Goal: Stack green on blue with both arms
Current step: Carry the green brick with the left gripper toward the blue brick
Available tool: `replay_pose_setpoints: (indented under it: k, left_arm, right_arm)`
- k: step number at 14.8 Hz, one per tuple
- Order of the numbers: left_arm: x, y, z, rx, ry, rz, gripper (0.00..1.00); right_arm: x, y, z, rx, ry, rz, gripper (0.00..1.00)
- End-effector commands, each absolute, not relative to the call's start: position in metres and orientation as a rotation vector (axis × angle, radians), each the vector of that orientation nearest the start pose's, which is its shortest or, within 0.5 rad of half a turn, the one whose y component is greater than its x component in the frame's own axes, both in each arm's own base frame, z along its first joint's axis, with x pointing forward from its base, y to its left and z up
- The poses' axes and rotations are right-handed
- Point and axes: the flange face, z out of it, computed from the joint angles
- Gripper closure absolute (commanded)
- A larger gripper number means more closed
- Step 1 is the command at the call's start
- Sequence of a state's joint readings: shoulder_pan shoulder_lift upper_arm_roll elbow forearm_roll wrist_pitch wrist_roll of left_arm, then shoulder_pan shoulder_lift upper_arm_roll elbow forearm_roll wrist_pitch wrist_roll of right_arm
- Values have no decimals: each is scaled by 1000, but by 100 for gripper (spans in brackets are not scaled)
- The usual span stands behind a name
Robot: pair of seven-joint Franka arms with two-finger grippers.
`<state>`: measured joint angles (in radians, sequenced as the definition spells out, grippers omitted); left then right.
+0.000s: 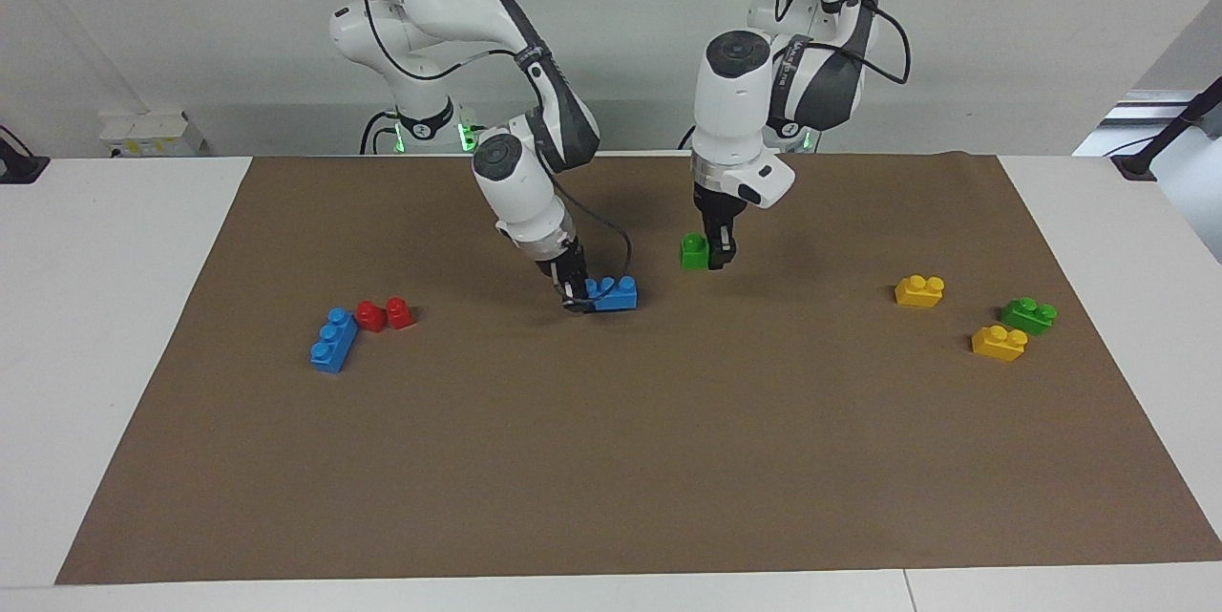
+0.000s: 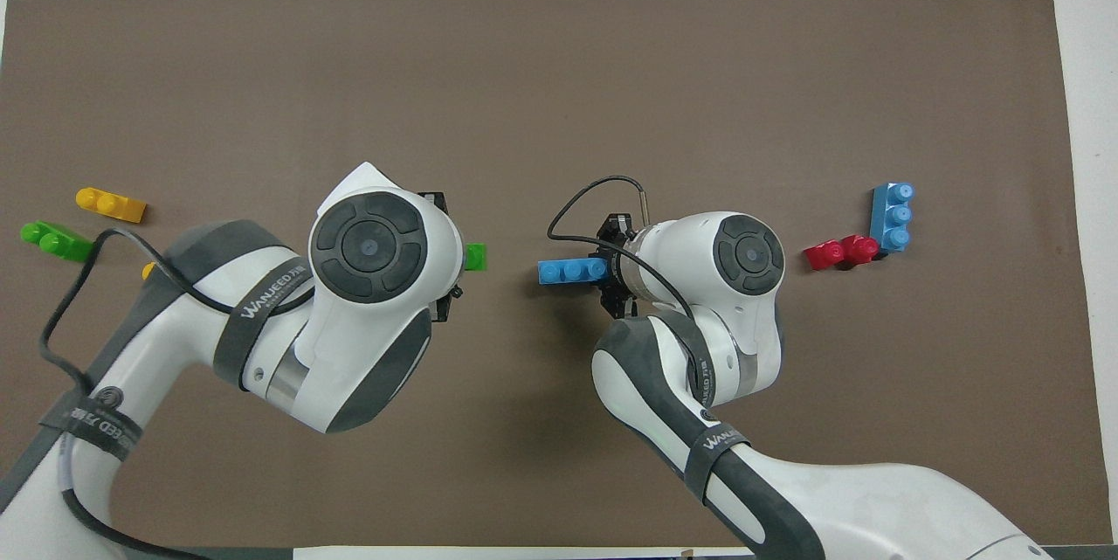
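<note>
My right gripper (image 1: pixel 578 292) is shut on one end of the light blue three-stud brick (image 1: pixel 613 293), which sits low on the brown mat near the middle. The brick also shows in the overhead view (image 2: pixel 572 270), sticking out from the right gripper (image 2: pixel 611 268). My left gripper (image 1: pixel 719 254) is shut on the small green brick (image 1: pixel 694 252) and holds it well above the mat, beside the blue brick toward the left arm's end. In the overhead view only an edge of the green brick (image 2: pixel 475 257) shows past the left wrist, which hides the left gripper.
A second blue brick (image 1: pixel 333 340) and two red bricks (image 1: pixel 385 314) lie toward the right arm's end. Two yellow bricks (image 1: pixel 919 290) (image 1: pixel 999 342) and a second green brick (image 1: pixel 1028 314) lie toward the left arm's end. All rest on the brown mat (image 1: pixel 611 478).
</note>
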<state>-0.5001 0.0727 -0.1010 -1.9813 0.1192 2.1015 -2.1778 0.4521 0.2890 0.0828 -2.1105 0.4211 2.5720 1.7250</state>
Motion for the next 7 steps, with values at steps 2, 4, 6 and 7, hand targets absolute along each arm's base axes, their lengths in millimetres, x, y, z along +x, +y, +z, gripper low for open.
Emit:
replay_pose_setpoints:
  k: [2, 4, 6, 7]
  left_arm:
    - [474, -335, 420, -2278, -2221, -193, 100]
    - [469, -347, 413, -2270, -2238, -187, 100]
    - [467, -355, 407, -2258, -2262, -187, 100]
    - [463, -367, 402, -2270, -2260, -202, 100]
  right_arm:
    - [514, 291, 287, -1945, 2039, 281, 100]
    - [514, 291, 287, -1944, 2038, 280, 100]
    - [513, 291, 283, -1949, 2040, 281, 100]
    - [513, 291, 282, -1951, 2040, 281, 100]
